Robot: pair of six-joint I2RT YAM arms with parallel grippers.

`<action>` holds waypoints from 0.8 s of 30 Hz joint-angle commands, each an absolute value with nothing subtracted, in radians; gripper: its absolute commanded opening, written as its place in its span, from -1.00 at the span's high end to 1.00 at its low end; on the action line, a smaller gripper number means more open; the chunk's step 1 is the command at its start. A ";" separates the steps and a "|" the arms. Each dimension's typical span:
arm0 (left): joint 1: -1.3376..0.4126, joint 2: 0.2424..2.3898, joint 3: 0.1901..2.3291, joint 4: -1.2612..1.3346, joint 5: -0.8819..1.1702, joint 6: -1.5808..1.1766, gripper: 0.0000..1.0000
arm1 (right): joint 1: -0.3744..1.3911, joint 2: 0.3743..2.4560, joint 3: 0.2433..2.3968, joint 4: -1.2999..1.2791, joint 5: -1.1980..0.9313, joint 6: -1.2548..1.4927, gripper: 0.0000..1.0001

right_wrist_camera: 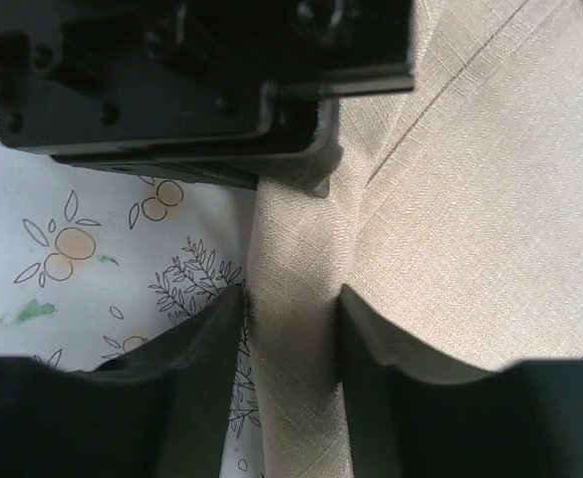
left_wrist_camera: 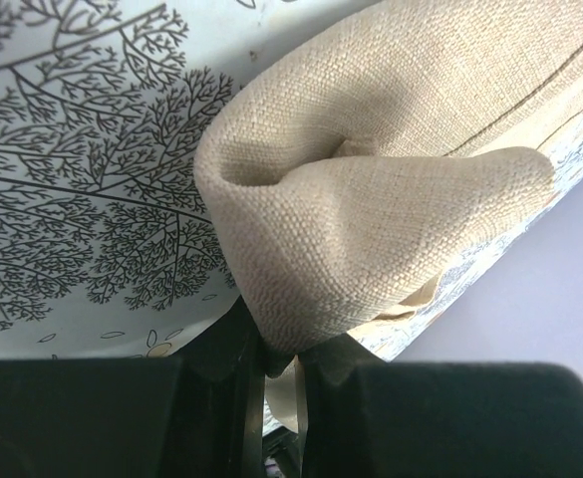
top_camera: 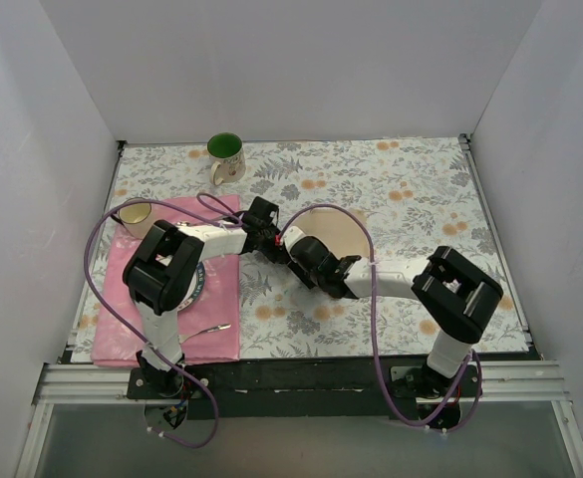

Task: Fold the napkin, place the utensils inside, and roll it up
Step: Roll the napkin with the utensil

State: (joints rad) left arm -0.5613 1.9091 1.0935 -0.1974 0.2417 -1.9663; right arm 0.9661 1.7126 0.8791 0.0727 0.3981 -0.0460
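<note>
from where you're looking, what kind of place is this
Likely a robot test cell staged as a dining table: plain white walls box in a floral tablecloth set with a pink placemat, a green mug and a napkin.

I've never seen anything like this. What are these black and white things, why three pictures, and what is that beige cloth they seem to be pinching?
They are two robot arms bolted to a table's near edge. One picture looks down from above; the other two come from cameras on each wrist. A floral tablecloth covers the table, with a pink placemat, a green-lined mug and a second cup on it. The left gripper pinches a fold of the beige napkin and the right gripper is closing on a fold, close together near the table's middle.
</note>
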 commanded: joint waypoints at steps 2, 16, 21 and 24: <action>-0.548 1.894 1.068 -0.252 0.222 -1.945 1.00 | 0.959 1.756 0.839 0.080 0.387 0.049 0.32; -0.519 1.744 1.074 -0.270 0.149 -1.646 0.00 | 0.829 1.732 0.779 0.124 -0.045 0.150 0.97; -0.479 1.651 1.062 -0.301 0.149 -1.586 -0.34 | 0.706 1.784 0.813 0.138 -0.345 0.189 0.97; -0.477 1.614 1.071 -0.317 0.159 -1.582 -0.34 | 0.635 1.834 0.815 0.204 -0.579 0.250 0.97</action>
State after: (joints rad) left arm -0.4847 1.7088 1.0710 -0.2790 0.1749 -1.6424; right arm 0.6991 1.7279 0.8295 0.2268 -0.1951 0.1589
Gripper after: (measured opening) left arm 0.666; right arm 0.110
